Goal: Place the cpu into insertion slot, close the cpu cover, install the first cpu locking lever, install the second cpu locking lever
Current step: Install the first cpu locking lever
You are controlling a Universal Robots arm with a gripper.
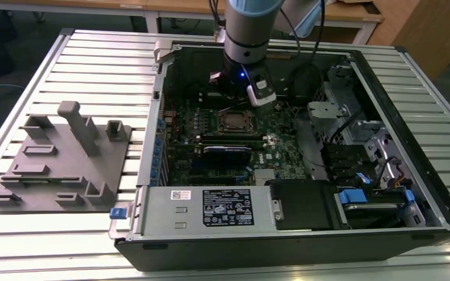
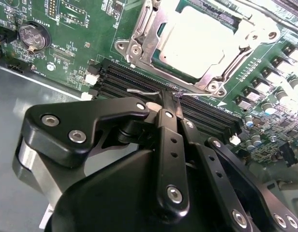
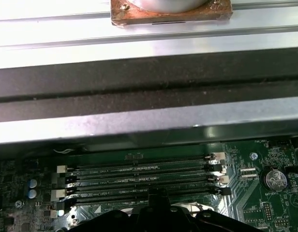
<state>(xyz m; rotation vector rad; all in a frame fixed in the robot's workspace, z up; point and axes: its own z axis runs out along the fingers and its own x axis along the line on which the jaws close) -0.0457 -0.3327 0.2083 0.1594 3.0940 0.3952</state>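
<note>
Exterior view – the tool (image 1: 239,109) hangs inside the open computer case (image 1: 287,249) on the bench (image 1: 92,64), just above the insertion slot (image 1: 220,122), where the cpu (image 1: 236,120) sits.

Second wrist view – the fingers (image 2: 164,104) are closed together, pinching a thin wire locking lever (image 2: 139,90) beside the socket. The cpu cover (image 2: 144,34) lies flat around the chip.

First wrist view – the tool's black body sits at the edge of the memory slots (image 3: 139,174).

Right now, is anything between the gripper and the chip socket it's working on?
Nothing visible does. The gripper is shut on the thin locking lever right beside the cpu cover, which lies closed over the cpu.
</note>
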